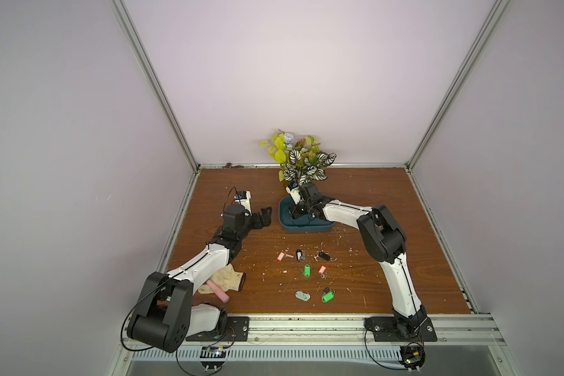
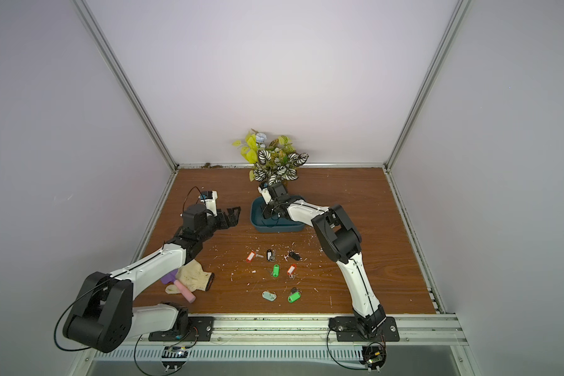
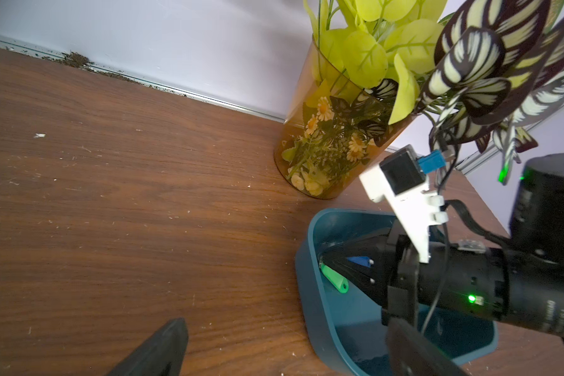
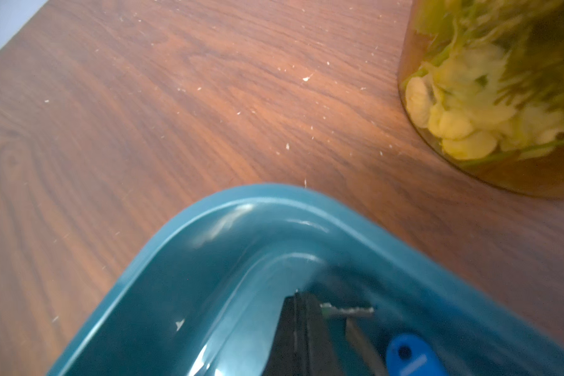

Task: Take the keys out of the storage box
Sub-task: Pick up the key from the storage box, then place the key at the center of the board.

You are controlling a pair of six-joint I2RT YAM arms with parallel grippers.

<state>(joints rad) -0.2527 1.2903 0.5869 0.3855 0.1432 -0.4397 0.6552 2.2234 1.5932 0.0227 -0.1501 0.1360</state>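
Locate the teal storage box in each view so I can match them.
Top view: storage box mid-table, just in front of the plant.
Top view: storage box mid-table, in front of the plant.
Left wrist: storage box beside the plant's amber pot, one corner nearest.
Right wrist: storage box, one rounded corner in the foreground, amber pot beyond.
Shared landmark: the plant and its pot.

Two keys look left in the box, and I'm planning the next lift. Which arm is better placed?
Right. The right gripper is down inside the box, shut, seemingly on the green key. The left gripper hangs open beside the box.
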